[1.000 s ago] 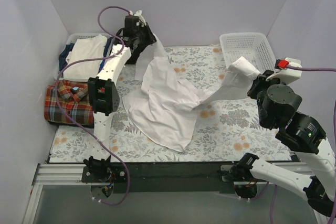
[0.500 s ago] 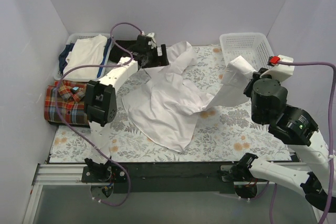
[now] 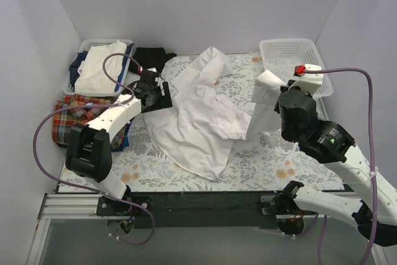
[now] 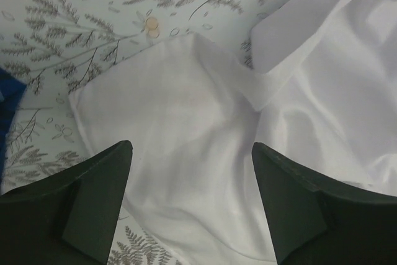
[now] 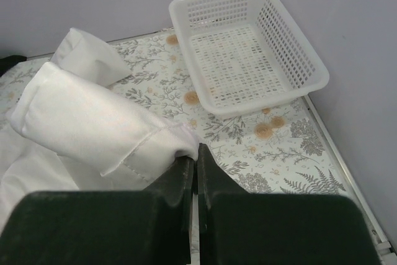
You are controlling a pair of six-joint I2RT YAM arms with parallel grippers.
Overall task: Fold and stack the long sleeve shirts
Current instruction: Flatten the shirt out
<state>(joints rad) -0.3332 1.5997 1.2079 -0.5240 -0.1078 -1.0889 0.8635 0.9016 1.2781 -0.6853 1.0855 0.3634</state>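
The white long sleeve shirt (image 3: 198,116) lies crumpled across the middle of the floral table. One sleeve rises to the right, where my right gripper (image 3: 277,94) holds it off the table. In the right wrist view that gripper (image 5: 196,148) is shut on the sleeve's cuff (image 5: 99,119). My left gripper (image 3: 162,91) hovers low over the shirt's left edge. In the left wrist view it (image 4: 191,147) stands open with white fabric (image 4: 186,97) below the fingers. The plaid long sleeve shirt (image 3: 71,119) lies folded at the table's left edge.
An empty white basket (image 3: 291,60) stands at the back right, also in the right wrist view (image 5: 248,48). A tray (image 3: 84,44) with folded white and blue clothes sits at the back left. A small black garment (image 3: 152,57) lies by the back wall.
My left gripper has opened and let go of the white shirt, which dropped onto the table. The left arm has come down and nearer. My right arm has shifted left with the sleeve.
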